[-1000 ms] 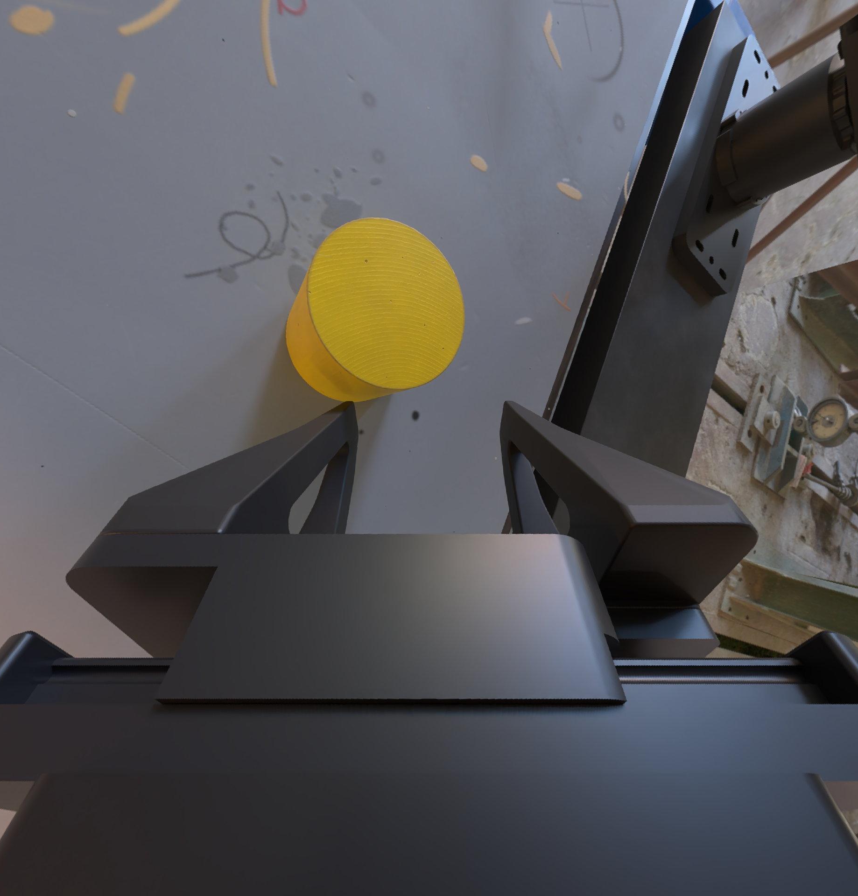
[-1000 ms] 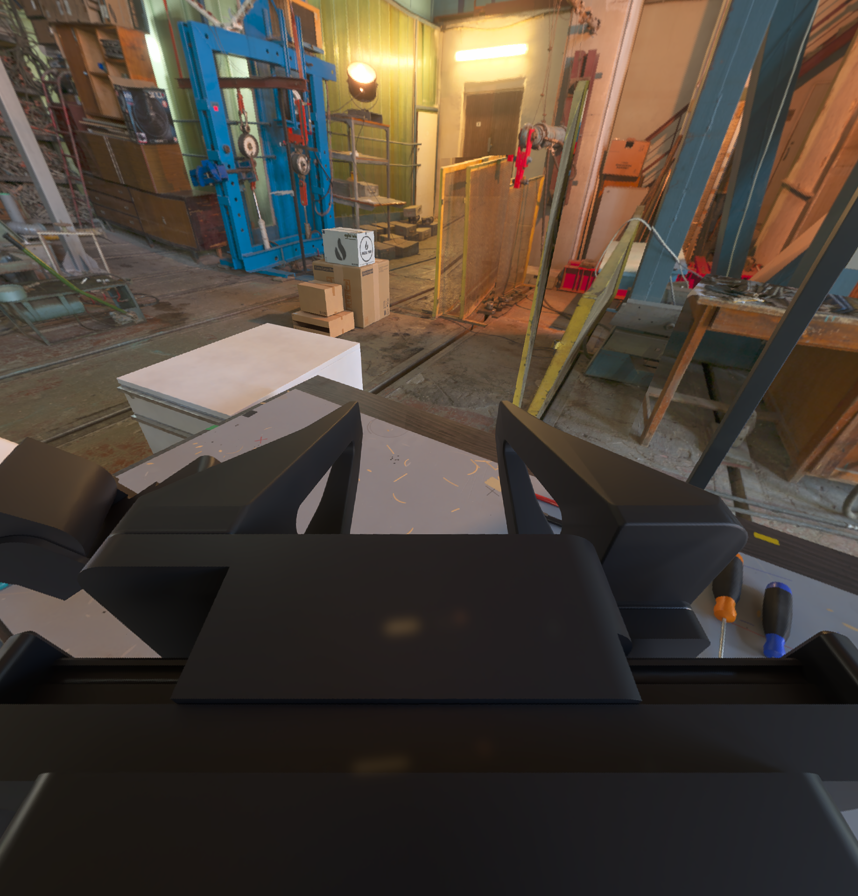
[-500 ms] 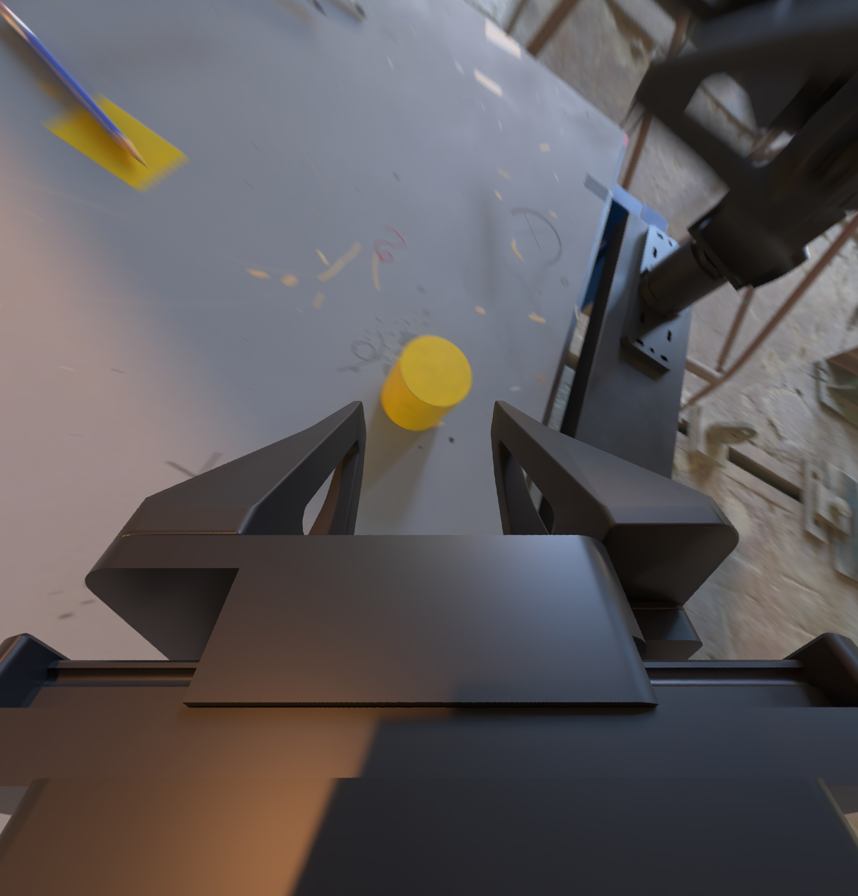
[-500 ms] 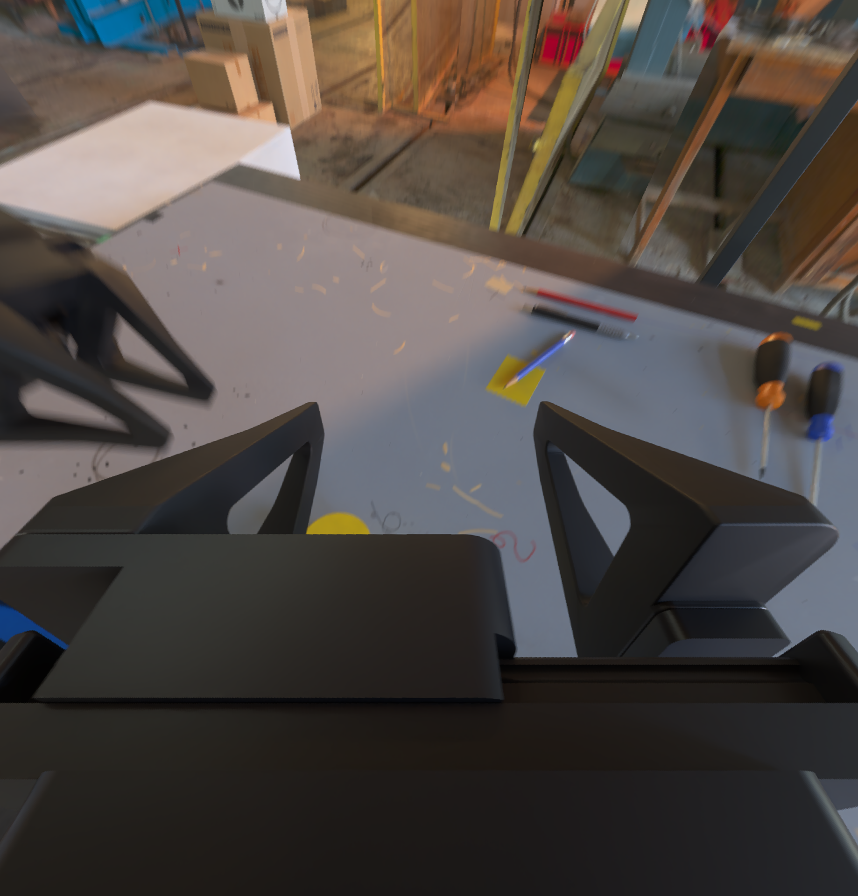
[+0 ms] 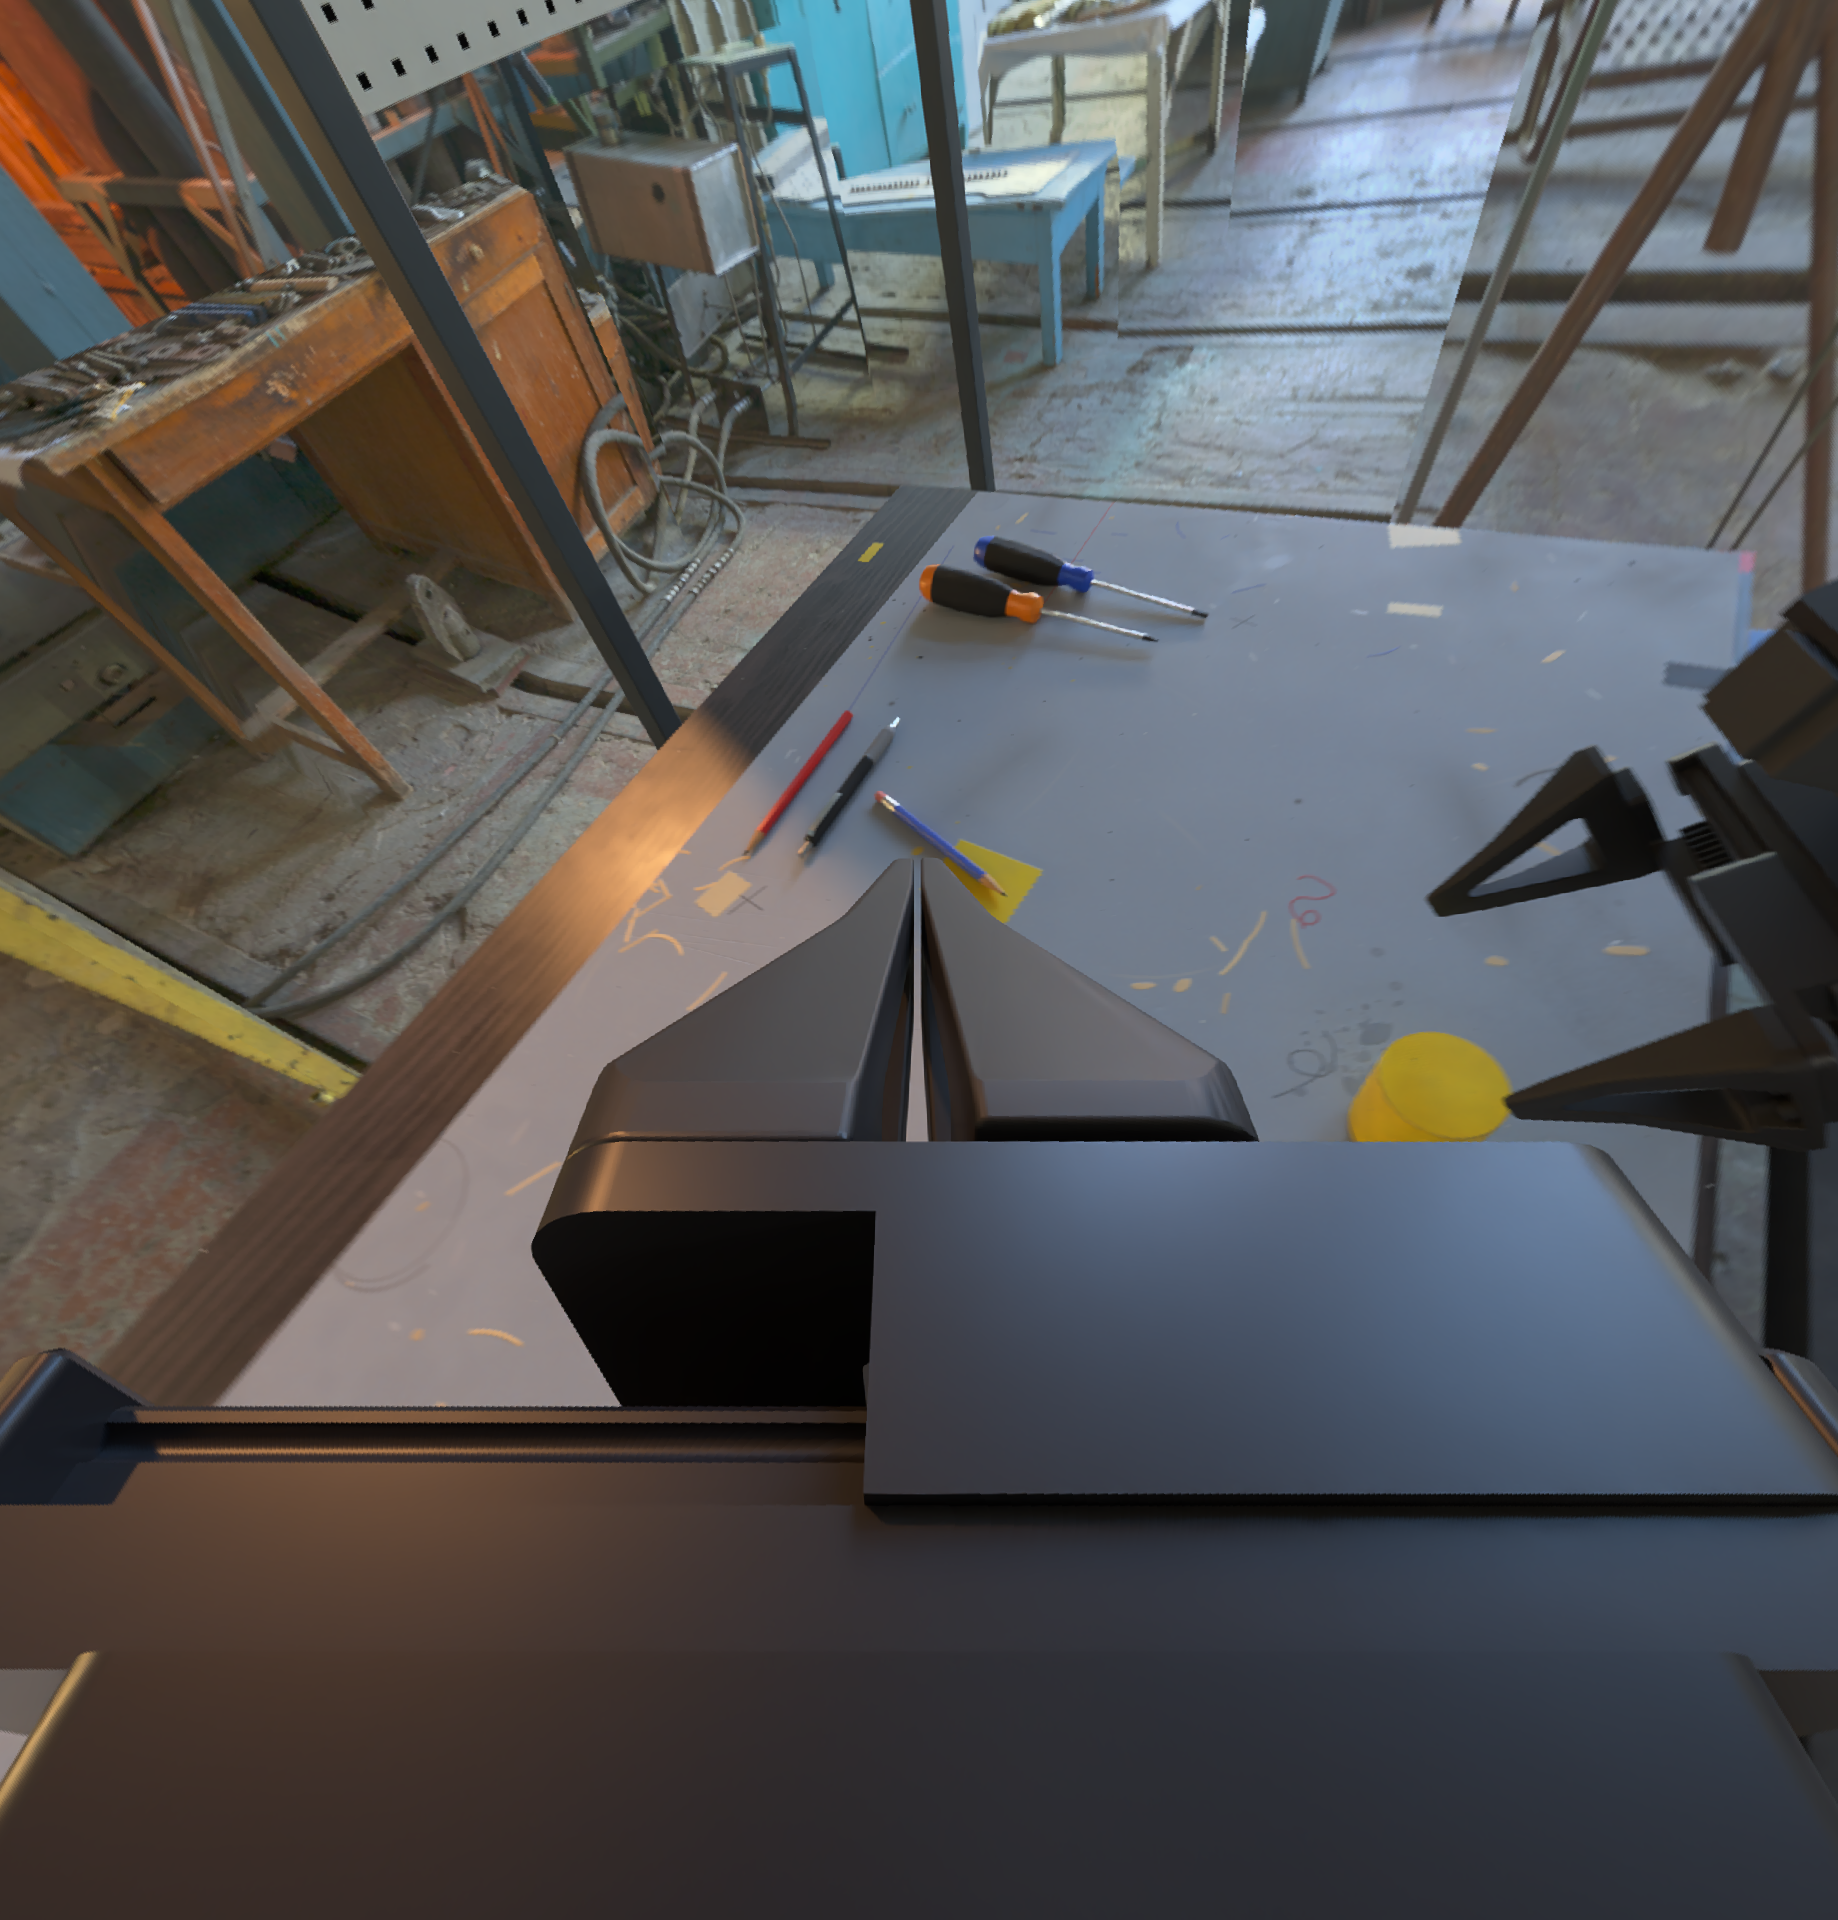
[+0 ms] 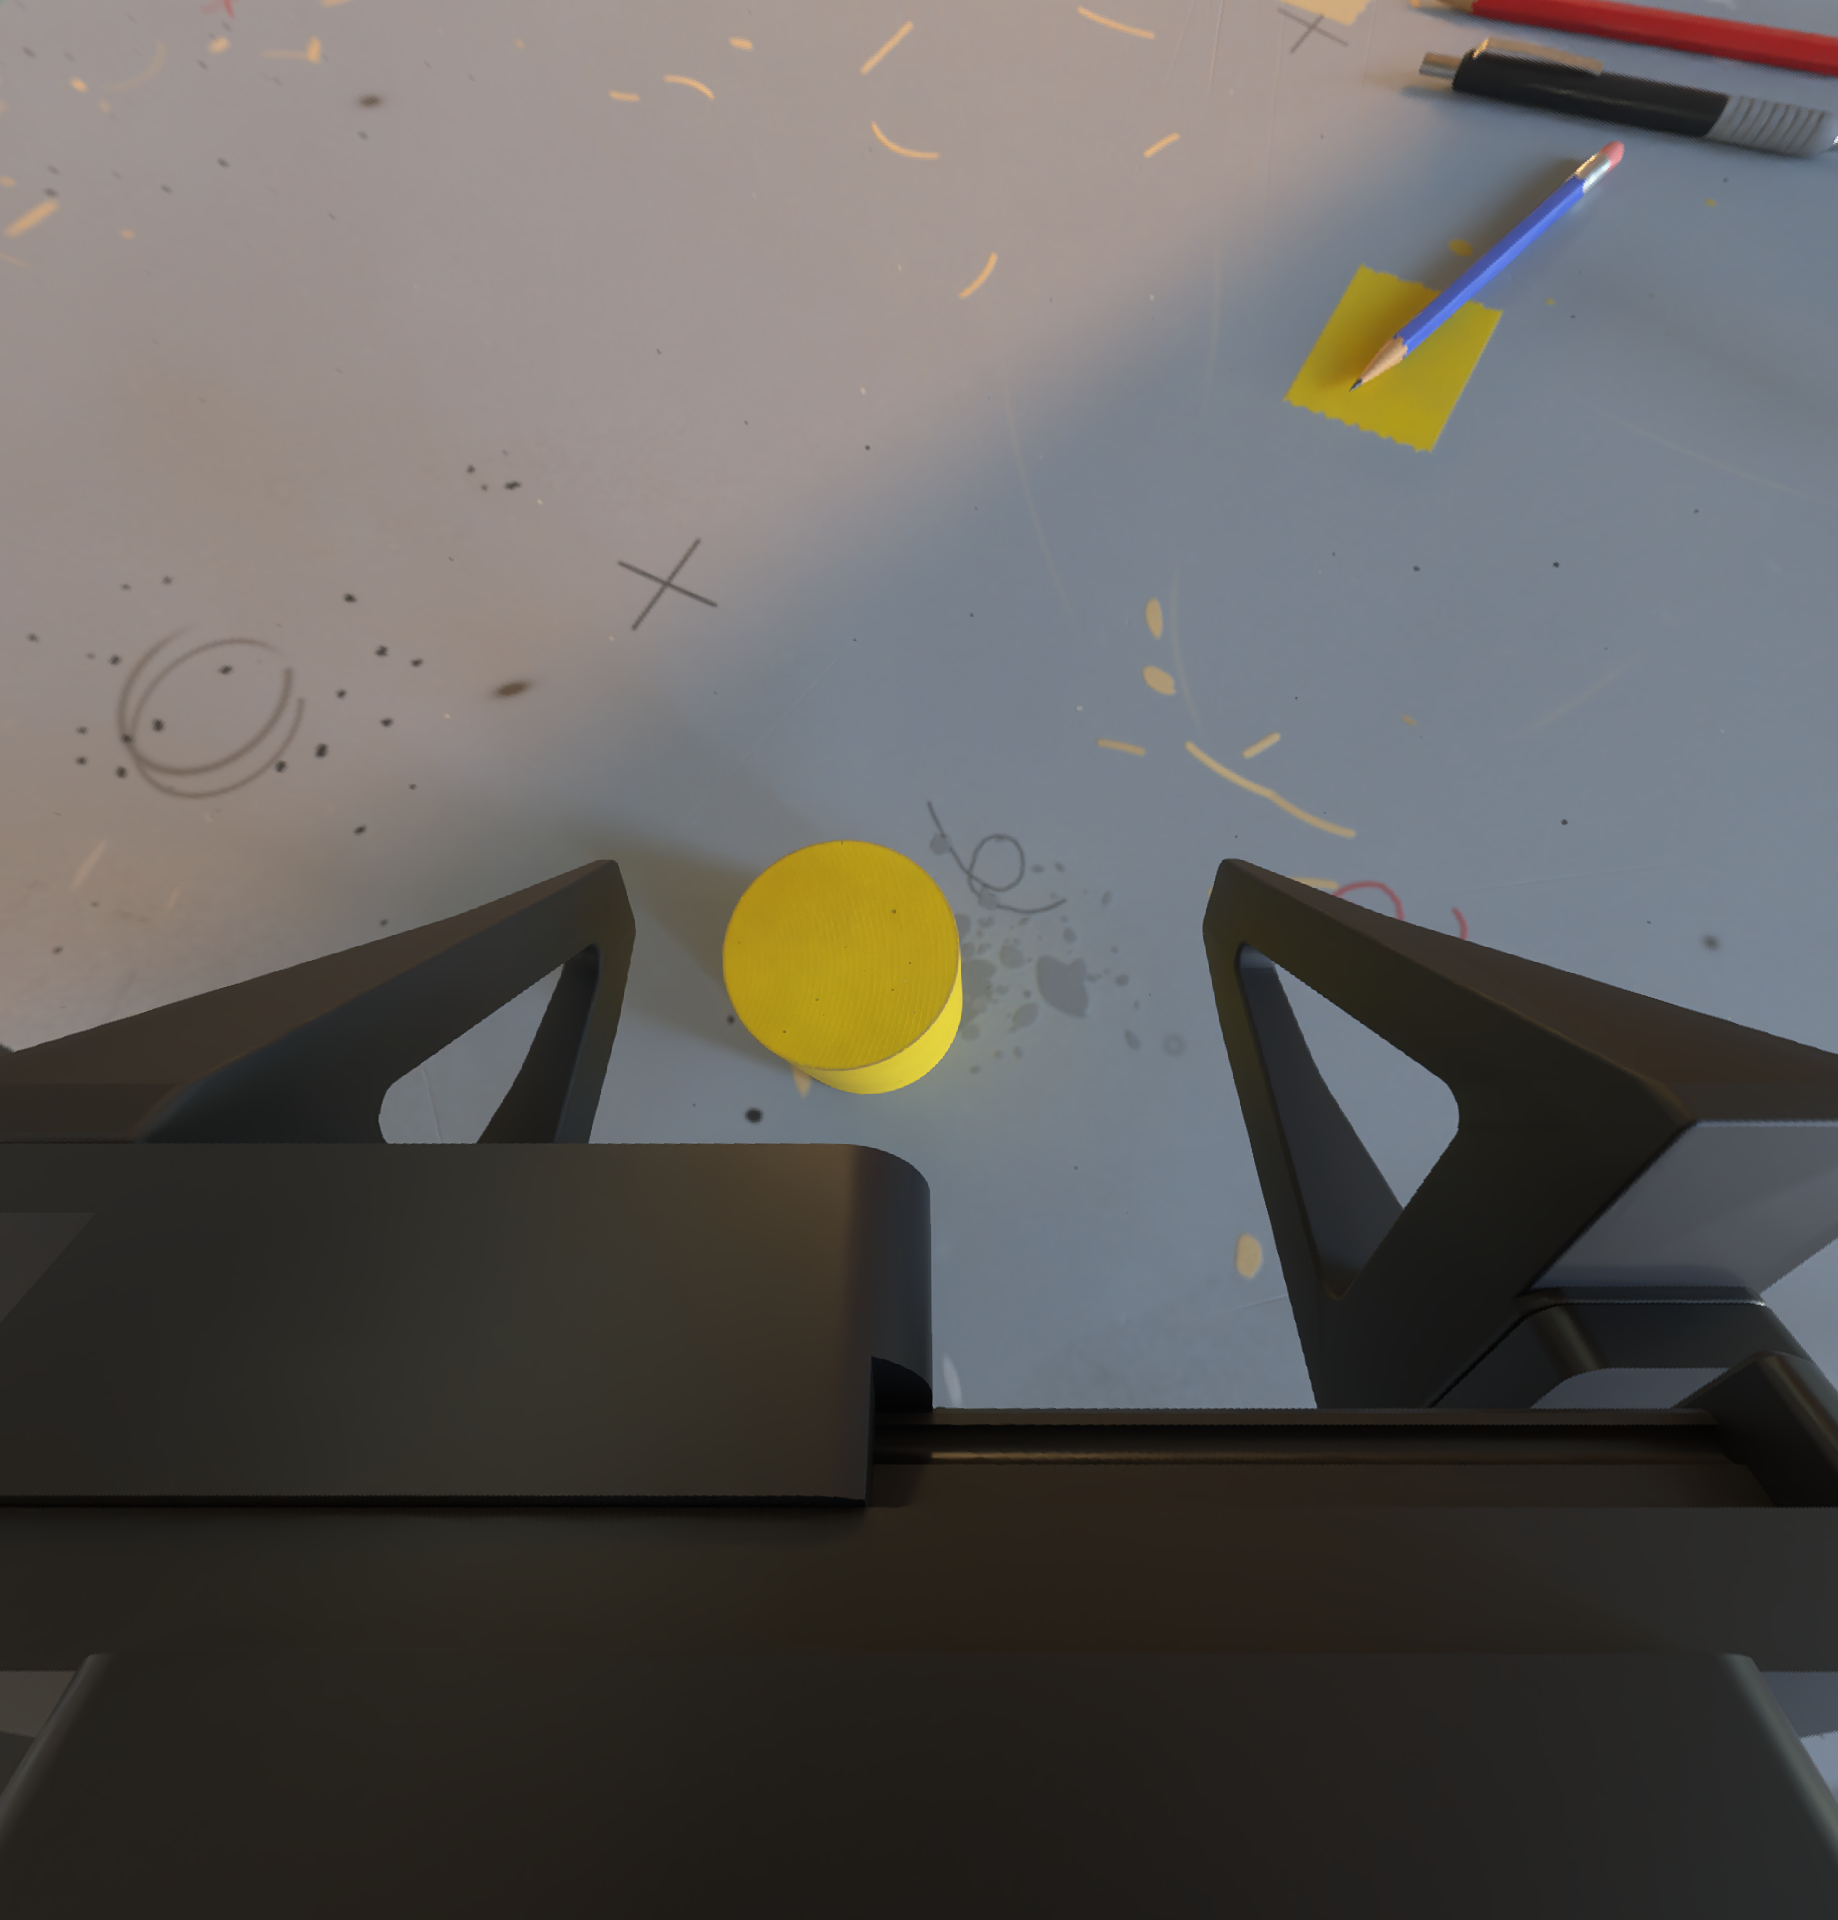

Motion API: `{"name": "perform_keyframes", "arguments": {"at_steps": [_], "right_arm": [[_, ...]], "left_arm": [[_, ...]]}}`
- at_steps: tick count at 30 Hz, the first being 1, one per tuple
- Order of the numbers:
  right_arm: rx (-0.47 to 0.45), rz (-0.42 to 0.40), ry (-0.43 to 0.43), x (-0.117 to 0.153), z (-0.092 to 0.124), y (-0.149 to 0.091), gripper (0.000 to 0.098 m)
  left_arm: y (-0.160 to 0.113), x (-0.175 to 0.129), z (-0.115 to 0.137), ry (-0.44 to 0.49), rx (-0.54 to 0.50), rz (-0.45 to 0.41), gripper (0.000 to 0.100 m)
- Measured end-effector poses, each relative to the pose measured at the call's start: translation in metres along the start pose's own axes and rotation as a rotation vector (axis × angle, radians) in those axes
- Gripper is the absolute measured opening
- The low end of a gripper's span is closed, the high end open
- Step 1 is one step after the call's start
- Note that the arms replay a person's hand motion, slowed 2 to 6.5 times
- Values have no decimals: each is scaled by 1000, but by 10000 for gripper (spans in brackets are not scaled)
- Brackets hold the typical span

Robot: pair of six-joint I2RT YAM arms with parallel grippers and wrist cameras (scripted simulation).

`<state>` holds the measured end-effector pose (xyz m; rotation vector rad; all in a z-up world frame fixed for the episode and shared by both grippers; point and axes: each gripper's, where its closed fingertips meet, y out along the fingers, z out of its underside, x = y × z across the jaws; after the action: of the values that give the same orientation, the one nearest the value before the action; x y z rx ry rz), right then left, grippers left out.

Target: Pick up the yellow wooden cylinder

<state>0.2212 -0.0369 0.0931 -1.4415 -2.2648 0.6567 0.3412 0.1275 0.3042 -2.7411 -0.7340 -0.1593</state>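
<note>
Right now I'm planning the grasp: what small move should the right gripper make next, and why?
Probably descend straight down. The right gripper is open above the table, and the upright yellow cylinder sits untouched between its fingers, slightly nearer the left one. The left gripper is shut, off to the side.

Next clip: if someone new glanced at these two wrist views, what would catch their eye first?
The yellow wooden cylinder stands upright on the grey table, framed between the wide-open fingers of the right gripper, nearer the left finger. Next, the left gripper is closed and empty, off to the side, pointing toward a blue pencil lying on a yellow paper scrap.
</note>
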Motion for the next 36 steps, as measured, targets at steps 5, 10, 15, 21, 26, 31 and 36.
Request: {"name": "perform_keyframes", "arguments": {"at_steps": [5,10,15,21,26,31,36], "right_arm": [[27,49,-29,2,7,6,940],[56,66,-38,5,12,11,940],[89,85,-41,5,19,13,940],[133,131,-54,0,28,15,940],[147,146,-59,-2,32,16,940],[159,144,-61,-1,36,18,940],[180,146,-62,-2,40,23,940]], "left_arm": [[18,37,-8,36,63,19,14],[35,65,-3,5,101,46,15],[50,84,13,-41,169,97,16],[61,95,33,-59,225,142,16],[65,100,40,-55,232,157,15],[69,101,45,-48,244,186,15],[72,101,56,-17,265,210,16]]}}
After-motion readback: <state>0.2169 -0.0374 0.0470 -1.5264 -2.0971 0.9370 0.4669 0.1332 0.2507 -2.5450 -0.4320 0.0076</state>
